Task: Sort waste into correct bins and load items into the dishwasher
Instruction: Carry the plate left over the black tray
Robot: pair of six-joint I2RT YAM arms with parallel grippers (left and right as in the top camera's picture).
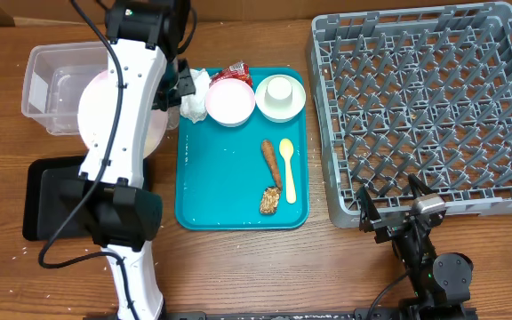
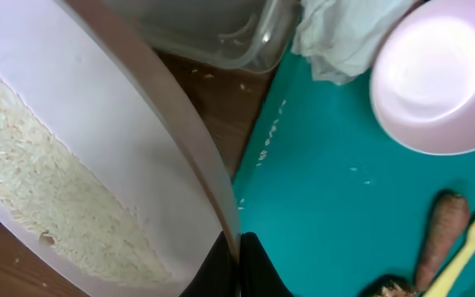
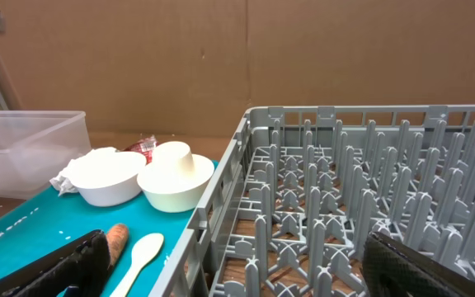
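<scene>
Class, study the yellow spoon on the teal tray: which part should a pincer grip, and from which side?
Probably mid-handle, from straight above: the spoon lies flat, its handle is narrow, and brown scraps crowd its left side.

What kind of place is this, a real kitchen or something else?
Probably a robot test bench staged as a dish-clearing station, not a real kitchen: cardboard wall behind a wooden table, a grey dish rack, a teal tray of used bowls, and the left gripper holding a plate of rice.
</scene>
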